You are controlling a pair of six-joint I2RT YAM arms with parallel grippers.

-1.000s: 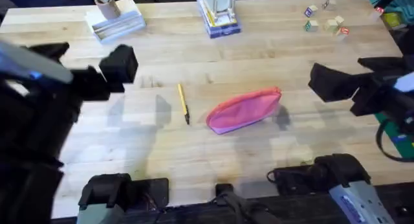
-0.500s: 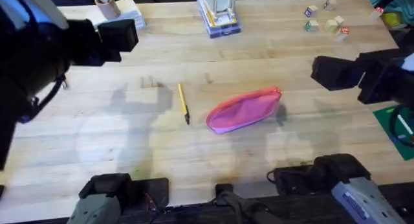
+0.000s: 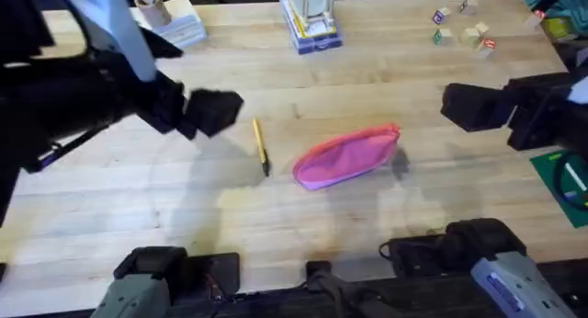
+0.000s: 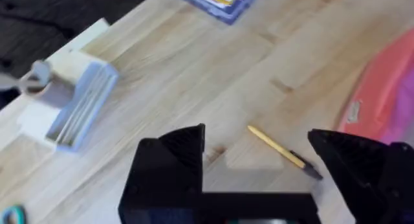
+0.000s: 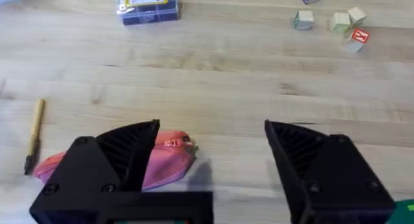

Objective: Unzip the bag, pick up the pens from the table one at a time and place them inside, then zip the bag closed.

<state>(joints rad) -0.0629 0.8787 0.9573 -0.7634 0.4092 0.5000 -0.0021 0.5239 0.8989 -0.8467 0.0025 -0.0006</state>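
Note:
The pink bag (image 3: pixel 347 156) lies flat near the middle of the table (image 3: pixel 386 70), its zipper pull toward the right end. In the right wrist view the bag (image 5: pixel 171 160) shows just behind one finger. A yellow pen (image 3: pixel 260 145) with a dark tip rests on the wood just left of the bag. My left gripper (image 3: pixel 216 111) hovers open to the left of the pen. In the left wrist view the pen (image 4: pixel 281 151) lies between the open fingers, the bag (image 4: pixel 388 94) beyond. My right gripper (image 3: pixel 467 107) hangs open, right of the bag, holding nothing.
A white box with a cup (image 3: pixel 165 24) stands at the back left, and a clear plastic box with a blue base at the back middle. Small letter blocks (image 3: pixel 464 28) lie at the back right. A green mat (image 3: pixel 565 185) sits at the right edge.
My left arm has swung from the far left in toward the pen, its gripper now nearer but still high above the table. The right gripper has barely shifted. Bag and pen have not moved.

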